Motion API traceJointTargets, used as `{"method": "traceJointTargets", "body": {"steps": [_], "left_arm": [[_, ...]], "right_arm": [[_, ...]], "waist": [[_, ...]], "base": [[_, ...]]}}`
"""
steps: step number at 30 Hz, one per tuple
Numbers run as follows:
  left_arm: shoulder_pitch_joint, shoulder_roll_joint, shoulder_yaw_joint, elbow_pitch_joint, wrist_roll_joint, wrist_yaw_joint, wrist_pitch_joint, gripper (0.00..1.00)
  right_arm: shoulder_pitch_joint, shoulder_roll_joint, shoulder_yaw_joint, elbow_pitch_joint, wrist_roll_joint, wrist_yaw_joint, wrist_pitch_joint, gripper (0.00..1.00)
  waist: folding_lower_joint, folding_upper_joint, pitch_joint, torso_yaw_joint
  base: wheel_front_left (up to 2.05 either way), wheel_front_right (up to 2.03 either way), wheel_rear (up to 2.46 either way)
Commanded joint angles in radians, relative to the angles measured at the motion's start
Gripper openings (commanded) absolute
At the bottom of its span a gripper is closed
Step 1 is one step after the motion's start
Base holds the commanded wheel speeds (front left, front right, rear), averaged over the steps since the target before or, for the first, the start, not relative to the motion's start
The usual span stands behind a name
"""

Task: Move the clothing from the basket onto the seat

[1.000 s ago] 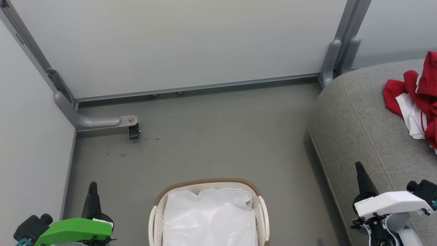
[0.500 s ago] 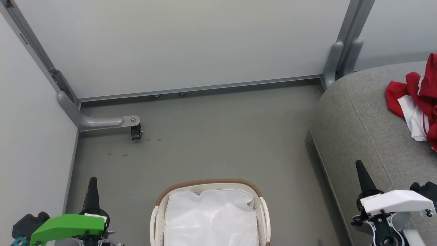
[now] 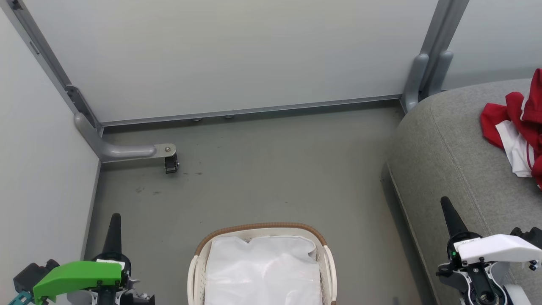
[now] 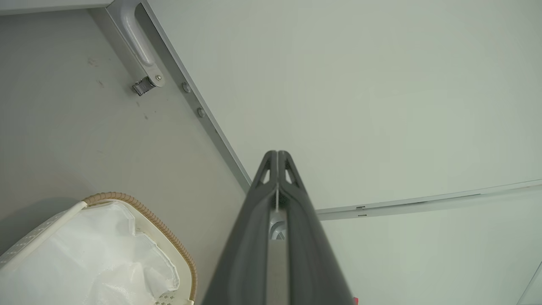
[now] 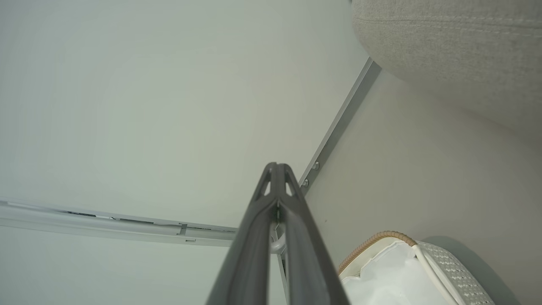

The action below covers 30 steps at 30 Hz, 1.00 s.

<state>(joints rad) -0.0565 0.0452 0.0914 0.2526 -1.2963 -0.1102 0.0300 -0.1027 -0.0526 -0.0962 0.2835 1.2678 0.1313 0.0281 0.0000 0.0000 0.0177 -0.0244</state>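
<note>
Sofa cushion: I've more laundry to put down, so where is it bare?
The cushion is bare from its left edge to the red clothes, which crowd its far right. The floor beyond the basket is bare too.

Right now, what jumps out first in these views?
The red clothing heaped on the grey seat at the right edge of the head view draws the eye first. Next, the basket at bottom centre, with a white liner showing inside. The left gripper and right gripper flank it, both shut.
</note>
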Motion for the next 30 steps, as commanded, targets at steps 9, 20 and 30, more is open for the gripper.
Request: {"method": "traceJointTargets", "body": {"steps": [9,20,30], "left_arm": [[-0.032,0.007,0.009,-0.009,-0.087,-0.010,0.023,0.00],[-0.044,0.008,0.015,-0.009,-0.169,-0.015,0.046,0.00],[-0.053,0.008,0.020,-0.009,-0.241,-0.019,0.066,0.00]], "right_arm": [[-0.009,-0.002,-0.008,-0.018,0.096,-0.001,0.026,0.00],[-0.009,-0.001,-0.012,-0.027,0.185,-0.001,0.049,0.00],[-0.009,0.000,-0.016,-0.034,0.262,0.000,0.069,0.00]], "waist": [[0.0000,0.0000,-0.003,0.005],[0.0000,0.0000,-0.007,0.011],[0.0000,0.0000,-0.010,0.017]], "base": [[0.00,0.00,0.00],[0.00,0.00,0.00],[0.00,0.00,0.00]]}}
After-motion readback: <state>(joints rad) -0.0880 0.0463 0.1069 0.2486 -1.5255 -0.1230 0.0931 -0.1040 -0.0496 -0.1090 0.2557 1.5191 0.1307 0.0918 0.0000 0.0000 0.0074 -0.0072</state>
